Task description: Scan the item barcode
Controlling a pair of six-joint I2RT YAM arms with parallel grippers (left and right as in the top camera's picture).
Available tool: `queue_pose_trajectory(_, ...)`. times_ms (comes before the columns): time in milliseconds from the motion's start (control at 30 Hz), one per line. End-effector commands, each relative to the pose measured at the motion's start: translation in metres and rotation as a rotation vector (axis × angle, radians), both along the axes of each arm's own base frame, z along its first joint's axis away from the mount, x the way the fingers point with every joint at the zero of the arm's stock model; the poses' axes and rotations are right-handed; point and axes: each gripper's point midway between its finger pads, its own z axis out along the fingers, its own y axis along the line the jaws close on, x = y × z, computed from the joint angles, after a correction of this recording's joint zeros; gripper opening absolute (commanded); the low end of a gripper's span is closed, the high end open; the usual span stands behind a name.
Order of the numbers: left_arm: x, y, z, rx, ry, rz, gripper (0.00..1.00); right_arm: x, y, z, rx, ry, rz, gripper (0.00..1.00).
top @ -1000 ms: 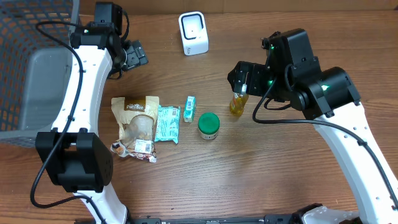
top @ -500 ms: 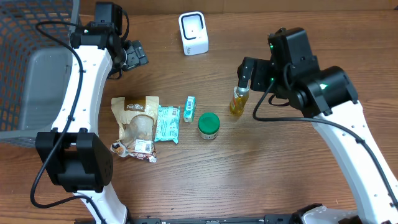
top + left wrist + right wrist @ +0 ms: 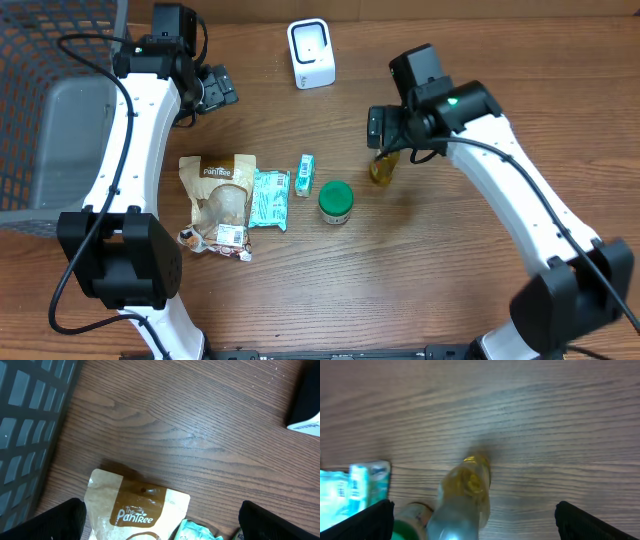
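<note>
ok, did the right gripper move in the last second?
Yes. The right gripper moved down, open over the yellow bottle.

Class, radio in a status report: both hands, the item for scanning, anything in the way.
Left hand open, empty. Right hand open, over the yellow bottle, no grip yet. Green-lidded jar close beside; nothing between bottle and scanner.

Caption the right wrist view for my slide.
Open right gripper hovers over a small yellow bottle on the wood table.

"The PanTree" on brown pouch (image 3: 137,510)
</note>
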Motion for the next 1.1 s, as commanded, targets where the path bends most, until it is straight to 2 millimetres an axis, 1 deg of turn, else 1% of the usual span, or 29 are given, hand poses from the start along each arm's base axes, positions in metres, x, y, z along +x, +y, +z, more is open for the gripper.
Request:
queue_pose_trajectory(0,0.003,-0.0013,0.0122,-0.01,-0.033,0.007,1.0,0.0024,0.0006,-0.018,-0.031,0.031,0.018,1.0)
queue_pose_trajectory(67,0.003,-0.0012,0.0122,-0.01,-0.033,0.007,1.0,0.0032,0.001,-0.0232,-0.035,0.042,0.018,1.0)
queue_pose_trajectory(133,0.003,-0.0013,0.0122,-0.01,-0.033,0.007,1.0,0.0031,0.001,-0.0241,-0.036,0.045,0.019,1.0)
queue_pose_trajectory(333,0.003,-0.0013,0.0122,-0.01,-0.033,0.007,0.99,0.0039,0.0021,-0.0246,-0.031,0.044,0.02,1.0)
queue_pose_trajectory(467,0.003,-0.0013,0.0122,-0.01,-0.033,0.007,1.0,0.0018,0.0076,-0.0251,-0.001,0.056,0.031,1.0)
queue_pose_trajectory(1067,0.003,-0.0013,0.0122,-0.01,-0.033,0.007,1.0,0.0018,0.0075,-0.0251,-0.002,0.055,0.03,1.0)
